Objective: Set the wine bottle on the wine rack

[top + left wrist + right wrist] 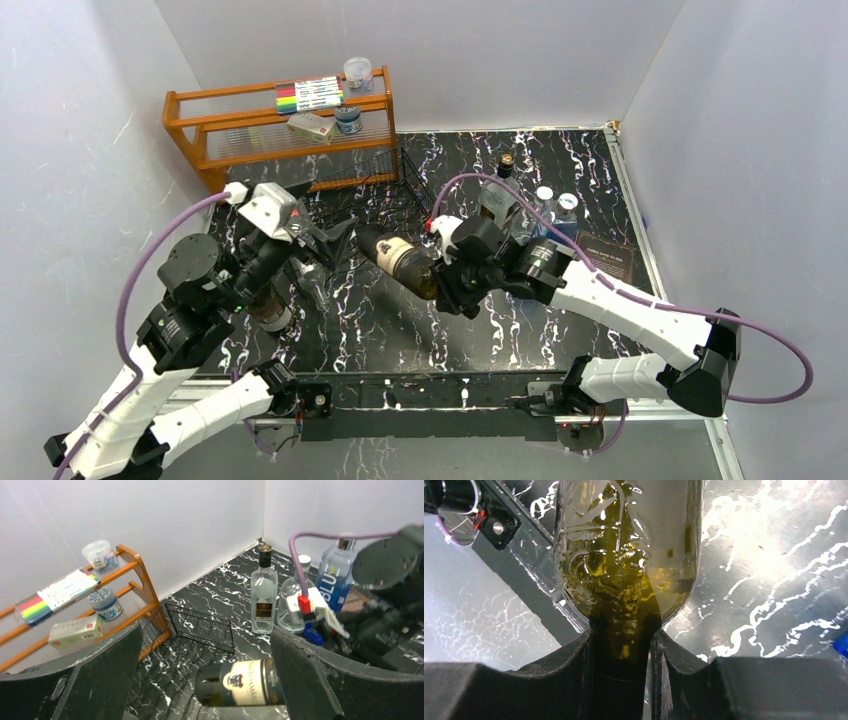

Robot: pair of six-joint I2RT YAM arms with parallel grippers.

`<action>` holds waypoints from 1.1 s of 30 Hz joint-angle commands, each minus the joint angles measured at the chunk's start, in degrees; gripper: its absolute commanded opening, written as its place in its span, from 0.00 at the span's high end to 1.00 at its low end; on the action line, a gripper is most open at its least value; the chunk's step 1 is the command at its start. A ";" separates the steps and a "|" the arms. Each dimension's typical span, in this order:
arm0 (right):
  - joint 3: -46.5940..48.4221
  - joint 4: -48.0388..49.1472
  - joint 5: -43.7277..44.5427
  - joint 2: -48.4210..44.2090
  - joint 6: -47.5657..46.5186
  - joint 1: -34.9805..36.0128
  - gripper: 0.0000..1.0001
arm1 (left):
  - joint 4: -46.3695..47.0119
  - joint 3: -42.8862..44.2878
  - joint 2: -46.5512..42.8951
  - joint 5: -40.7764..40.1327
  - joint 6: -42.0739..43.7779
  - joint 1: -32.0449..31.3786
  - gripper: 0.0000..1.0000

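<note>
The wine bottle (398,260) is dark green with a cream label and lies roughly level, its base pointing toward the wine rack. My right gripper (447,283) is shut on its neck; the right wrist view shows the fingers (574,680) clamped round the neck below the bottle's shoulder (624,555). The black wire wine rack (366,184) stands in front of the orange shelf, its upright grid end (200,627) just beyond the bottle (240,682). My left gripper (332,236) is open and empty, just left of the bottle's base, with its fingers (320,680) spread wide.
The orange wooden shelf (290,125) with markers, a box and jars stands at the back left. A clear liquor bottle (500,195), another clear bottle (556,205) and a blue bottle (336,577) stand at the back right. White walls close three sides.
</note>
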 commanded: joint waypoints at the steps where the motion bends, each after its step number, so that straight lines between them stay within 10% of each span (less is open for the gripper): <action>1: 0.56 13.20 5.21 -0.30 2.26 4.46 1.00 | -2.09 1.71 -2.54 -4.06 -9.11 -0.08 0.02; 33: -15.09 41.95 16.84 6.79 11.98 13.08 1.00 | -6.91 4.88 -3.88 -4.05 -8.13 -0.04 0.02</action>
